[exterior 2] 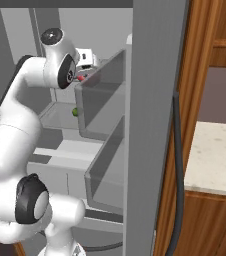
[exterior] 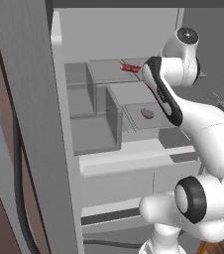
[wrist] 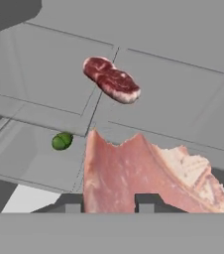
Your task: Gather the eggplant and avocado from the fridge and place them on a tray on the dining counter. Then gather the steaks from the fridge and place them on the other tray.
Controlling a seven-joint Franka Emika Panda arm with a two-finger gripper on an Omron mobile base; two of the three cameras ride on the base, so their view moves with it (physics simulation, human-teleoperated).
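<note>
- Left base view: fridge (exterior: 109, 30) open, grey shelves and bins centre frame. Dark red steak (exterior: 130, 67) sits on an upper shelf, upper centre, just beside the arm's wrist. Small purplish oval thing (exterior: 147, 113) lies on a lower shelf, centre right; too small to name.
- Right base view: arm reaches into the fridge, upper left. Avocado (exterior 2: 75, 112) is a small green blob on a shelf, left of centre, below the wrist. Beige counter (exterior 2: 215, 155) at right edge.
- Hand view: pale pink steak (wrist: 143, 173) takes up lower centre, between the fingers (wrist: 109, 204), which are well apart and look clamped on its near edge. Dark steak upper centre on the shelf, avocado at left, both well apart from the held slab.
- Handling: slab likely soft, floppy, slick; will droop. Grip the thick edge, carry slow.
</note>
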